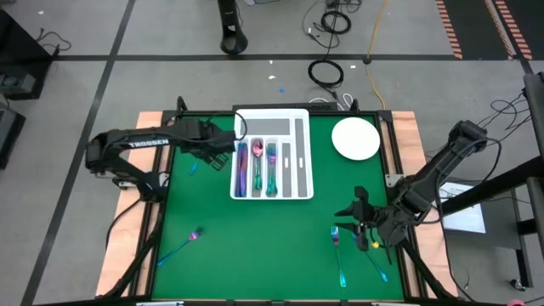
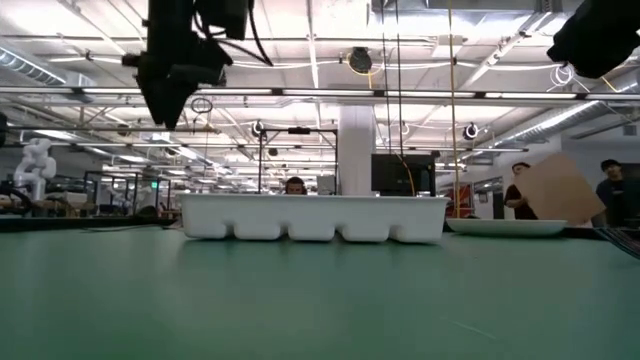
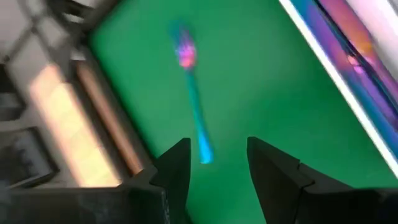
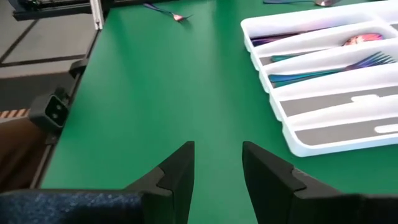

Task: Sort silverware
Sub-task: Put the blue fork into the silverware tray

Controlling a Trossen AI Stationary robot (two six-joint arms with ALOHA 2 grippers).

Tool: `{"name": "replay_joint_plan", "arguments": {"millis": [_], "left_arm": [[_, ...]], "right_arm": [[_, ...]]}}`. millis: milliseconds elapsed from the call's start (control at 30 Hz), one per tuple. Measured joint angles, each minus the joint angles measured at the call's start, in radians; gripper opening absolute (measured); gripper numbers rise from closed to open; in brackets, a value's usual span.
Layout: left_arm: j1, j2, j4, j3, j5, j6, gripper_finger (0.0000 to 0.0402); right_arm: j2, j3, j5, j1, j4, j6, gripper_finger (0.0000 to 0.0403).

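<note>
Green table (image 1: 255, 246): L gripper (image 3: 216, 163) open, empty, over fork (image 3: 191, 93); R gripper (image 4: 217, 163) open, empty.

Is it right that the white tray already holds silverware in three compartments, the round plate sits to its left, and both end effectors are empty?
Not quite: the round plate sits to the right of the white tray, as the high view shows. The rest holds: silverware lies in three compartments, and the left end effector and right end effector are open and empty.
</note>
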Motion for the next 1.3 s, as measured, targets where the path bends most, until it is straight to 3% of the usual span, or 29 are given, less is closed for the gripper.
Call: {"name": "replay_joint_plan", "arguments": {"millis": [400, 633, 933, 1300], "left_arm": [[0.213, -0.035, 0.311, -0.269, 0.018, 0.227, 0.016], [0.372, -0.035, 0.506, -0.41, 0.115, 0.355, 0.016], [0.49, -0.035, 0.653, -0.484, 0.151, 0.438, 0.016], [0.56, -0.035, 0.746, -0.551, 0.241, 0.494, 0.016]], "right_arm": [[0.001, 0.0, -0.004, -0.108, 0.003, -0.118, 0.0125], [0.001, 0.0, -0.04, -0.189, 0.004, -0.257, 0.0125], [0.0, 0.0, -0.133, -0.277, 0.0, -0.31, 0.0125], [0.0, -0.001, -0.137, -0.281, -0.008, -0.322, 0.0125]]}}
